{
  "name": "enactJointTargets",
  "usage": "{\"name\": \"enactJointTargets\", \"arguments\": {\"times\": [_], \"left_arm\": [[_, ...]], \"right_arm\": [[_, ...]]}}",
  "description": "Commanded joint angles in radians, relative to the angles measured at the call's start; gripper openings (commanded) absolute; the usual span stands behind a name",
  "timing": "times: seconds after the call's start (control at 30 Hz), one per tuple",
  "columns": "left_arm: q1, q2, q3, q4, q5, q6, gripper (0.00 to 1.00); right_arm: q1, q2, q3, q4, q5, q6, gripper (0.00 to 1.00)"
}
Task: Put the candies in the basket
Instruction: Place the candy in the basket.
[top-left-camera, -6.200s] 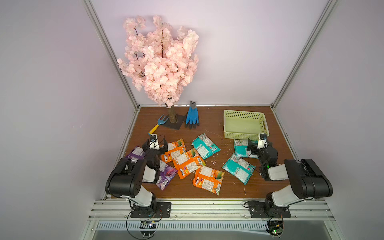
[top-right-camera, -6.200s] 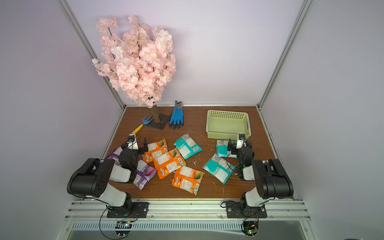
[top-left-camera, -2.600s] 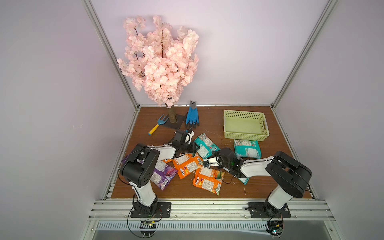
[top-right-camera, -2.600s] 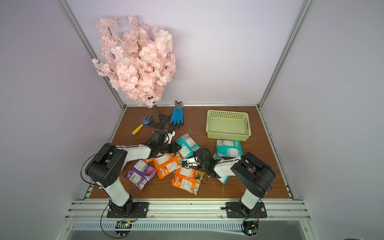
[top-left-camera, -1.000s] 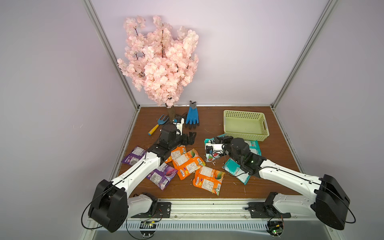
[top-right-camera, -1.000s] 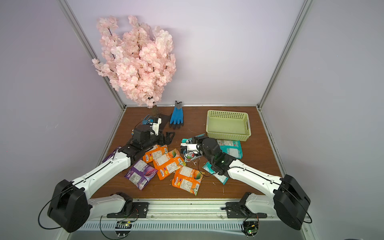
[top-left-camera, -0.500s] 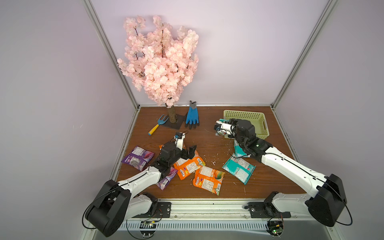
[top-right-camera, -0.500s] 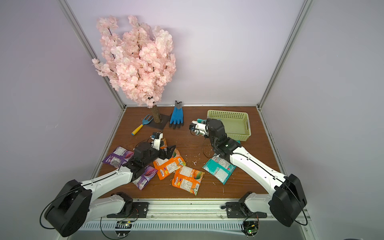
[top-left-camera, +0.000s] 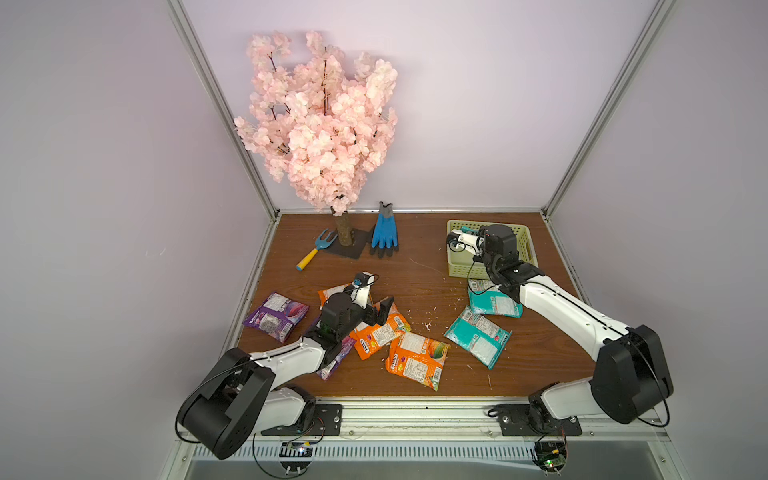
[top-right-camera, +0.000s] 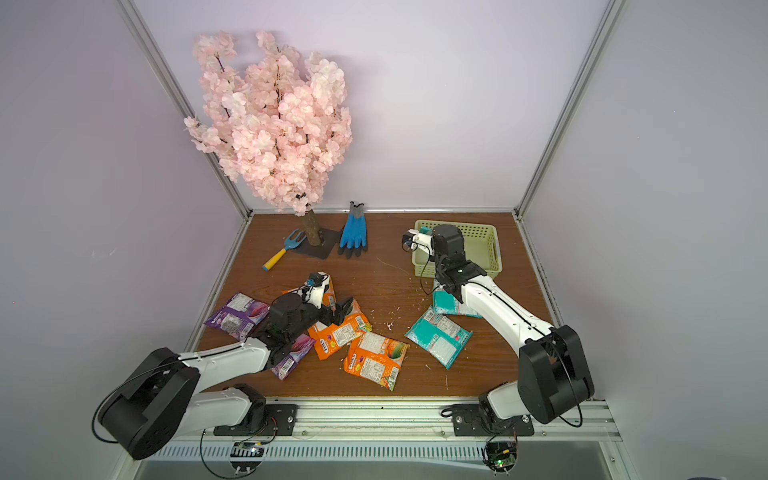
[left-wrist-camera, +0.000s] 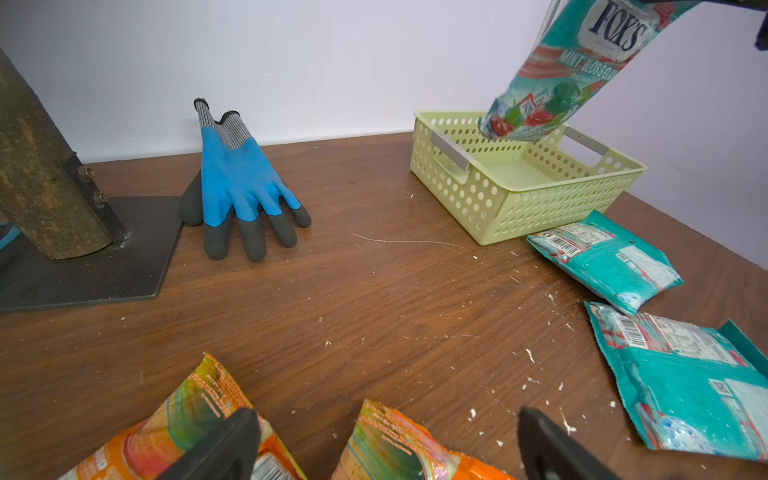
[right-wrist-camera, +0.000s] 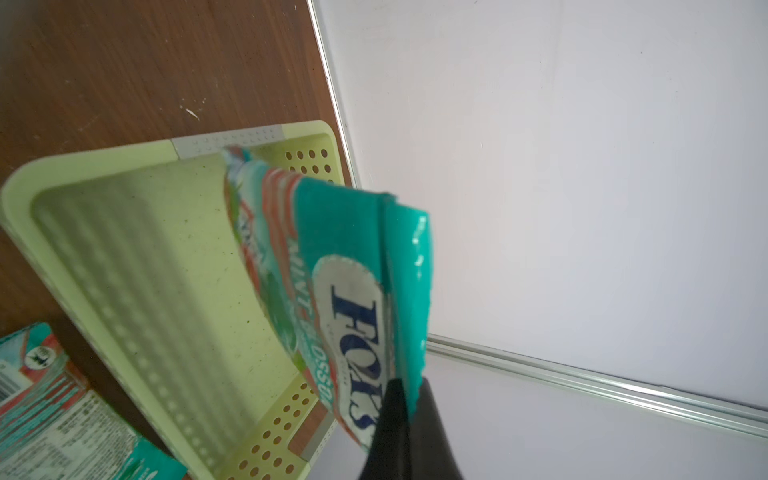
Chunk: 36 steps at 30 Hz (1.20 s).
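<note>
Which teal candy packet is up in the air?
The glossy teal FOX'S packet pinched by the right gripper, hanging above the pale yellow-green plastic basket. The other two teal packets lie flat on the wooden table.

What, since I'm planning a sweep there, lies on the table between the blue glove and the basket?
Only bare table with a thin pale scratch between the glove and the basket; the left wrist view shows it plainly.

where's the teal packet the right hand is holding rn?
Seen in both wrist views: the teal packet hangs from the shut right hand above the yellow basket, at the back right of the table.
</note>
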Motion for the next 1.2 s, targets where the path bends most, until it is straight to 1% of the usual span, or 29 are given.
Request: {"name": "enactJointTargets", "arguments": {"times": [0.0, 0.2, 0.33, 0.5, 0.6, 0.7, 0.77, 0.9, 0.97, 1.07, 1.17], "left_arm": [[-0.012, -0.004, 0.004, 0.046, 0.017, 0.017, 1.0], [-0.012, -0.013, -0.001, 0.047, 0.005, 0.017, 1.0], [-0.012, -0.003, 0.003, 0.047, 0.002, 0.018, 1.0], [-0.013, -0.005, -0.001, 0.047, -0.009, 0.024, 1.0], [-0.013, -0.007, -0.001, 0.045, -0.015, 0.026, 1.0], [-0.012, -0.005, -0.001, 0.045, -0.017, 0.026, 1.0], [-0.012, -0.002, -0.001, 0.045, -0.018, 0.028, 1.0], [-0.012, -0.003, -0.003, 0.043, -0.023, 0.029, 1.0], [-0.012, -0.003, -0.004, 0.043, -0.026, 0.029, 1.0], [-0.012, 0.001, -0.001, 0.044, -0.028, 0.03, 1.0], [-0.013, 0.002, -0.001, 0.043, -0.031, 0.032, 1.0]], "right_arm": [[-0.022, 0.001, -0.001, 0.116, -0.048, 0.012, 0.0], [-0.059, 0.056, -0.034, 0.137, -0.08, 0.005, 0.0], [-0.059, 0.084, -0.067, 0.158, -0.115, 0.012, 0.0], [-0.06, 0.098, -0.082, 0.14, -0.14, 0.015, 0.0], [-0.077, 0.113, -0.054, 0.077, -0.219, 0.025, 0.0], [-0.093, 0.154, -0.051, 0.128, -0.267, 0.035, 0.0], [-0.104, 0.202, -0.043, 0.183, -0.264, 0.052, 0.0], [-0.108, 0.322, -0.007, 0.321, -0.163, 0.072, 0.02], [-0.109, 0.367, 0.025, 0.341, -0.141, 0.101, 0.02], [-0.11, 0.416, 0.066, 0.316, -0.168, 0.13, 0.05], [-0.111, 0.447, 0.073, 0.298, -0.197, 0.143, 0.05]]}}
